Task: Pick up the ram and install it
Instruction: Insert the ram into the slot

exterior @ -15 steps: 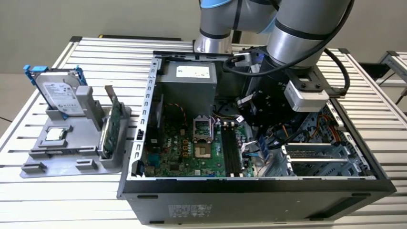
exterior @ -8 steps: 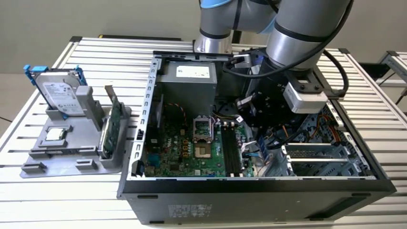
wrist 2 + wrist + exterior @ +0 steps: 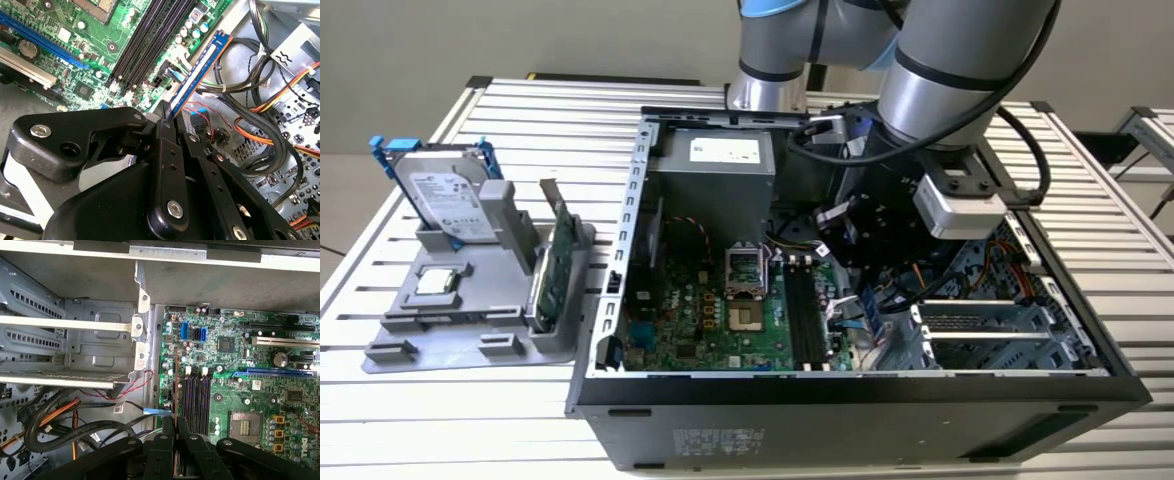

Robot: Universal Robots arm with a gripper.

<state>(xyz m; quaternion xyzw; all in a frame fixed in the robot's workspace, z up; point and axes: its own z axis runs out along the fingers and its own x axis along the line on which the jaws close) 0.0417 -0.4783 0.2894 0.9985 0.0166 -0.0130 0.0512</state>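
Inside the open computer case [image 3: 640, 250], the ram [image 3: 197, 75] sits pinched edge-on in the gripper [image 3: 167, 122], hovering beside the memory slots [image 3: 196, 395]. Installing is under way; I judge seating calls for lining the stick over a slot.

One ram stick [image 3: 200, 67], one hard drive [image 3: 447, 195], one expansion card [image 3: 558, 270], one loose processor [image 3: 436, 282], one open computer case [image 3: 854, 400], two memory slots [image 3: 196, 395].
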